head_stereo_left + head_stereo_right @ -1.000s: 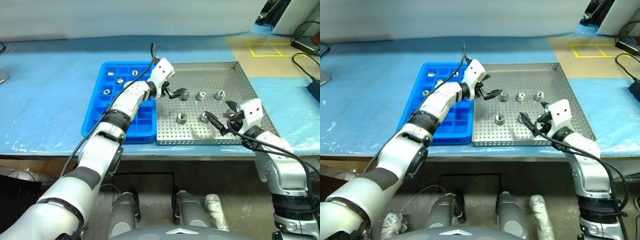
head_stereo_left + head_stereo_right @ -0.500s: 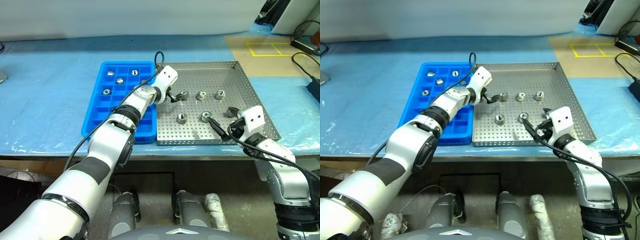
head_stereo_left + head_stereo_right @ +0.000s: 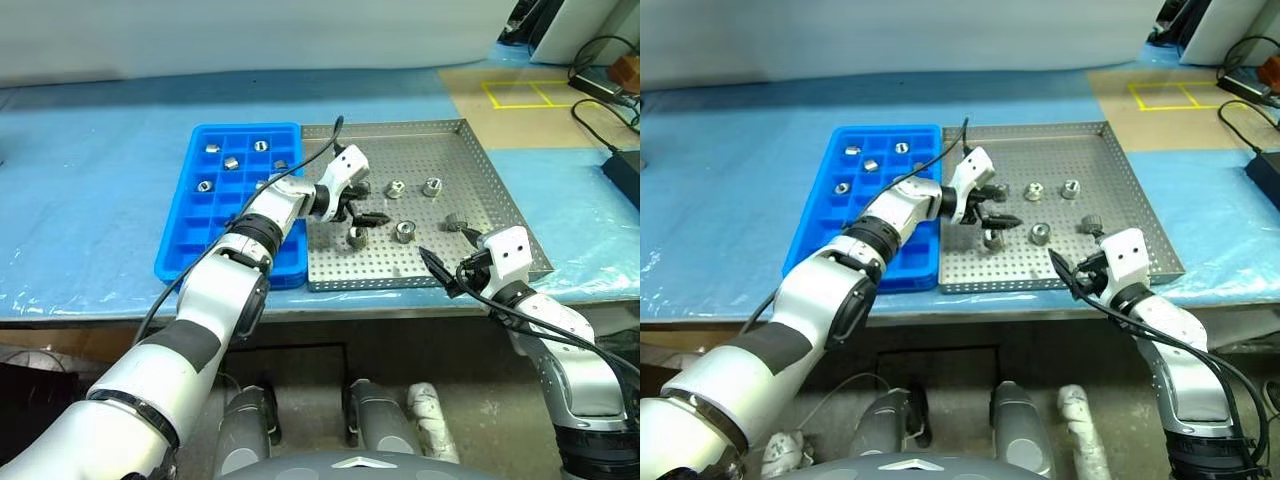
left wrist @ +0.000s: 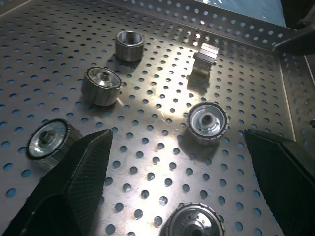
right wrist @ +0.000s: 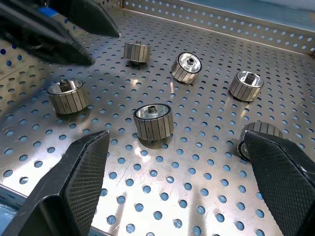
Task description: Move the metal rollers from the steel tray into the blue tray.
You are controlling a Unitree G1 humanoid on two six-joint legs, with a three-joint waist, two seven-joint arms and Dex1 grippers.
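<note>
A large shallow square tray of silvery perforated sheet metal (image 3: 480,170) lies on a table covered in light blue plastic sheeting (image 3: 90,210), with a bright blue plastic tray divided into small square compartments (image 3: 190,250) touching its left rim. Six small silvery-grey ridged metal rollers with centre holes (image 5: 153,121) sit loose on the steel tray: one under the left gripper, one just to its right at mid-tray, three in a row farther back, and one near the right rim. Six more rollers (image 3: 204,185) rest singly in compartments at the far end of the blue tray. The left gripper (image 3: 362,217) reaches in from over the blue tray and hangs just above the left part of the steel tray, its two black fingers (image 4: 74,182) spread wide and empty, a roller (image 4: 207,121) lying between them in the wrist view. The right gripper (image 3: 452,262) hovers at the near right corner of the steel tray, fingers likewise spread apart and holding nothing.
</note>
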